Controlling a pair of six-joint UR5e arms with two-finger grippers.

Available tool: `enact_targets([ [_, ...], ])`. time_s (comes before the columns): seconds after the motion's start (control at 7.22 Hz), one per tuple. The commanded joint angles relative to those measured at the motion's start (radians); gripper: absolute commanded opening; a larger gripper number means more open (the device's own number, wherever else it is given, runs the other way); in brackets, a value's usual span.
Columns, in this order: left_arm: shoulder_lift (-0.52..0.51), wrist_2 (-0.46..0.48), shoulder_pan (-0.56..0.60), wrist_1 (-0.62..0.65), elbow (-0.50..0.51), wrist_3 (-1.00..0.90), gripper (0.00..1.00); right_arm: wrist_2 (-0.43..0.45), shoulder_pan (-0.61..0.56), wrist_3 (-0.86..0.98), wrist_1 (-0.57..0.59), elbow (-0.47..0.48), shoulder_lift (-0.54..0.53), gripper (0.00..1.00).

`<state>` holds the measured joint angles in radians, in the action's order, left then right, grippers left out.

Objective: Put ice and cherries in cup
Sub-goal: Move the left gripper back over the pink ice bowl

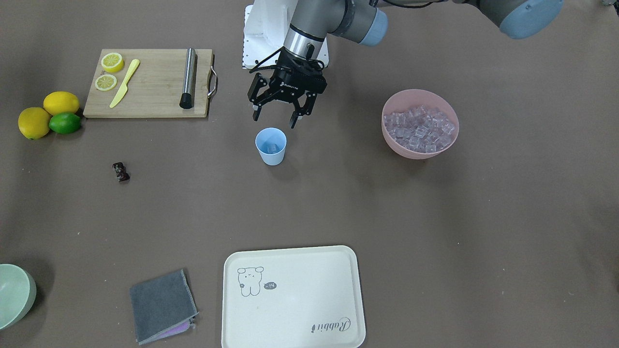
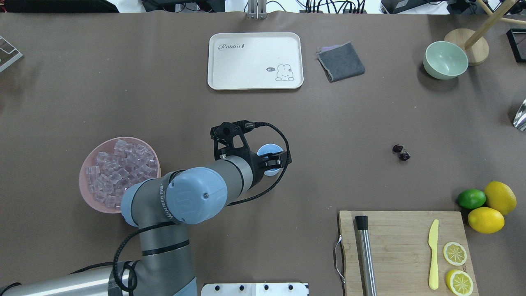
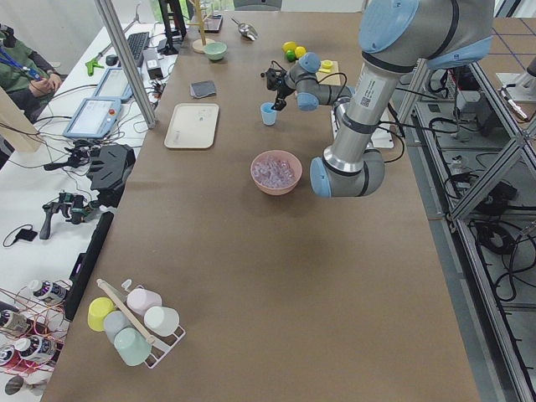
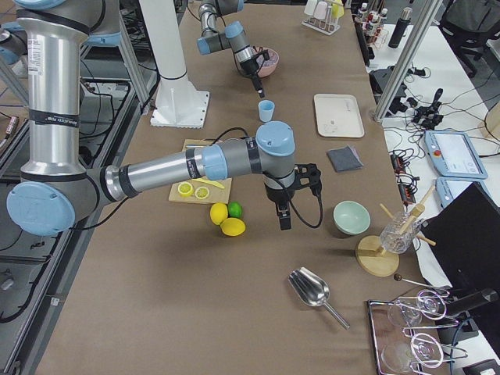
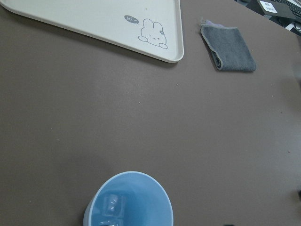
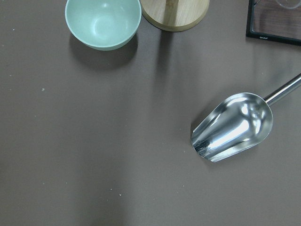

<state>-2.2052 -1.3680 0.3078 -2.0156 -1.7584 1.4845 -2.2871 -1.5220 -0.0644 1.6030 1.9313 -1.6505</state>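
The light blue cup (image 1: 271, 145) stands mid-table, and two clear cubes of ice (image 5: 112, 205) lie inside it. Many more ice cubes (image 1: 420, 128) fill the pink bowl (image 1: 394, 145) on the robot's left. My left gripper (image 1: 274, 119) hangs open and empty just above the cup, on its robot side. The two dark cherries (image 1: 121, 172) lie together on the bare table toward the robot's right, also visible from overhead (image 2: 401, 152). My right gripper (image 4: 283, 221) hovers over the table between the lemons and the green bowl; it is open.
A wooden cutting board (image 1: 150, 84) carries lemon slices, a yellow knife and a metal rod. Two lemons and a lime (image 1: 64, 123) sit beside it. A cream tray (image 1: 292, 295), a grey cloth (image 1: 162, 304), a pale green bowl (image 2: 445, 59) and a metal scoop (image 6: 233, 127) lie farther out.
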Motion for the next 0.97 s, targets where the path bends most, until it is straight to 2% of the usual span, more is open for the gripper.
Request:
enact_targets([
  [0.0, 0.151, -0.023, 0.005, 0.006, -0.151, -0.142, 0.98, 0.000, 0.000, 0.000, 0.000, 0.000, 0.000, 1.00],
  [0.14, 0.230, -0.045, 0.007, 0.008, -0.194, -0.230, 0.99, 0.000, 0.000, 0.002, 0.000, 0.000, 0.000, 1.00],
  [0.28, 0.292, -0.101, 0.023, 0.009, -0.226, -0.239, 0.99, 0.000, 0.000, 0.002, 0.000, 0.000, -0.002, 1.00],
  [0.42, 0.356, -0.200, 0.090, 0.011, -0.260, -0.262, 0.99, 0.001, 0.000, 0.002, 0.000, 0.000, -0.002, 1.00],
  [0.55, 0.428, -0.259, 0.162, 0.012, -0.271, -0.263, 0.99, 0.000, 0.000, 0.002, 0.000, 0.000, -0.002, 1.00],
  [0.83, 0.507, -0.263, 0.224, 0.011, -0.277, -0.263, 0.99, 0.000, 0.000, 0.002, 0.000, 0.000, -0.002, 1.00],
])
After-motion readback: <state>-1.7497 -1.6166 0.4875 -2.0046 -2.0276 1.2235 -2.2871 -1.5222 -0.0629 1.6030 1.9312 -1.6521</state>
